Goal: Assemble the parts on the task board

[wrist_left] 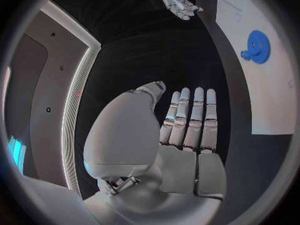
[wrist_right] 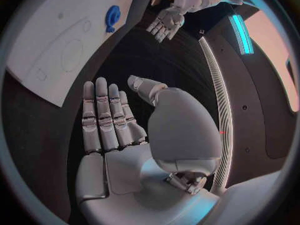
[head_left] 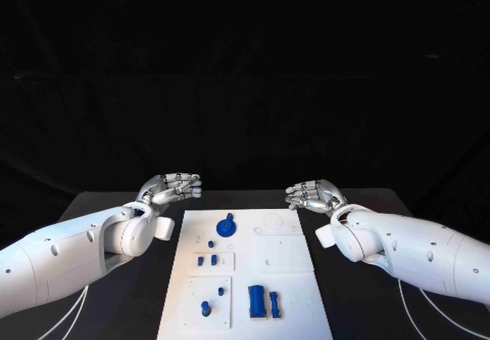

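Observation:
The white task board (head_left: 302,297) lies in the middle of the black table. A blue gear-like part (head_left: 226,227) lies near its far end, with small blue pieces (head_left: 207,260) below it. Two blue blocks (head_left: 265,302) and a blue peg (head_left: 205,308) sit at the near end. My left hand (head_left: 171,187) hovers beyond the board's far left corner, fingers extended, holding nothing. My right hand (head_left: 314,194) hovers past the far right corner, equally empty. In the left wrist view the left hand (wrist_left: 187,120) is flat, with the gear (wrist_left: 257,46) beside it. The right hand (wrist_right: 109,115) is flat too.
Black table surface (head_left: 112,205) lies on both sides of the board, under each arm. The board (wrist_left: 269,100) shows outlined empty recesses on its right half (head_left: 281,251). In the right wrist view the left hand (wrist_right: 165,21) hangs beyond the board (wrist_right: 44,30).

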Controlling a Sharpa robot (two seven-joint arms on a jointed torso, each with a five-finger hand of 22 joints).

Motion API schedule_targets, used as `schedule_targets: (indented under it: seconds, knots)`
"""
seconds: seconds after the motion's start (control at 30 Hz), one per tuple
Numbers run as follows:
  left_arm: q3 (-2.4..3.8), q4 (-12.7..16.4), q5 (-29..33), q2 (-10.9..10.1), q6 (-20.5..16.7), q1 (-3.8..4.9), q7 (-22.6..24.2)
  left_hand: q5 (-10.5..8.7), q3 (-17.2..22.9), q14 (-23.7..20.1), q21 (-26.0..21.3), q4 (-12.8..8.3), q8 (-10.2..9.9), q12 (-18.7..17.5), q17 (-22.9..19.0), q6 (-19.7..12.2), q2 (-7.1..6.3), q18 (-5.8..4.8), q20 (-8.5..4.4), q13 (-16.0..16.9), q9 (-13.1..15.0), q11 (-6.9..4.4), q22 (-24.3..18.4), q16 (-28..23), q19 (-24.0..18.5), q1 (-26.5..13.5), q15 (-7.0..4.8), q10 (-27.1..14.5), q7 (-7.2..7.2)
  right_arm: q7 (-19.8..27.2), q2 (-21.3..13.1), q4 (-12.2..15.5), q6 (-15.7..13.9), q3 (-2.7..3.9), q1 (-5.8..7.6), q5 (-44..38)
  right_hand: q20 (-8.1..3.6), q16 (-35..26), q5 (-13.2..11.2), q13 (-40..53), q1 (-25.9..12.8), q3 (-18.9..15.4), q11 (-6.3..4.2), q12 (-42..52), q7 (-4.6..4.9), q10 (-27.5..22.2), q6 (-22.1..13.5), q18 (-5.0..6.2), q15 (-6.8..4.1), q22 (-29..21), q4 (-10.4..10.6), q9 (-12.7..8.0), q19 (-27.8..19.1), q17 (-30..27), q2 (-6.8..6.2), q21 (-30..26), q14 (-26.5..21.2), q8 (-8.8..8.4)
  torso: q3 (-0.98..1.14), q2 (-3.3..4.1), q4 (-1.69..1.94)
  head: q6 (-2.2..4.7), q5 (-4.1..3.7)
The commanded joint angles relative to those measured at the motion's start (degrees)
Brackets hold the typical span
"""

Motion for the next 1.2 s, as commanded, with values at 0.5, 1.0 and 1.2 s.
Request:
schedule_targets:
  seconds: [0.5,1.0,1.2]
  knots:
    - [0.99,6.13,0.98,0.62,-11.33,-1.79,3.0,-13.23,-22.25,-46.49,-3.71,-15.07,-14.57,-8.42,-14.72,-46.34,9.65,-9.27,-14.39,-3.73,-18.72,-7.66,-48.13,-21.14,-42.32,-81.25,-8.47,-56.96,-10.08,5.44,-2.48,8.53,-7.92,3.6,-2.49,8.41,-13.15,-17.25,-9.09,-13.32,-70.79,-34.97,-8.72,-7.62,-11.98,-59.74,-50.46,-9.74,-6.94,-45.9,1.73,-31.35,-50.21,-26.88,12.14,-3.63,-58.17,-7.38,0.85,-3.48,2.48,0.86,-0.08]
    - [2.73,18.88,1.18,0.59,-29.71,-4.78,6.65,-13.23,-22.25,-46.49,-3.71,-15.07,-14.57,-8.42,-14.72,-46.34,9.65,-9.27,-14.39,-3.73,-18.72,-7.66,-48.13,-21.14,-42.32,-81.25,-8.47,-56.96,-10.08,10.55,-6.55,21.79,-19.97,8.06,-5.72,16.94,-13.15,-17.25,-9.09,-13.32,-70.79,-34.97,-8.72,-7.62,-11.98,-59.74,-50.46,-9.74,-6.94,-45.9,1.73,-31.35,-50.21,-26.88,12.14,-3.63,-58.17,-7.38,0.88,-3.62,2.59,0.86,-0.08]
    - [2.77,19.12,1.19,0.59,-30.06,-4.84,6.72,-13.23,-22.25,-46.49,-3.71,-15.07,-14.57,-8.42,-14.72,-46.34,9.65,-9.27,-14.39,-3.73,-18.72,-7.66,-48.13,-21.14,-42.32,-81.25,-8.47,-56.96,-10.08,10.55,-6.55,21.79,-19.97,8.06,-5.72,16.94,-13.15,-17.25,-9.09,-13.32,-70.79,-34.97,-8.72,-7.62,-11.98,-59.74,-50.46,-9.74,-6.94,-45.9,1.73,-31.35,-50.21,-26.88,12.14,-3.63,-58.17,-7.38,0.88,-3.62,2.59,0.86,-0.08]
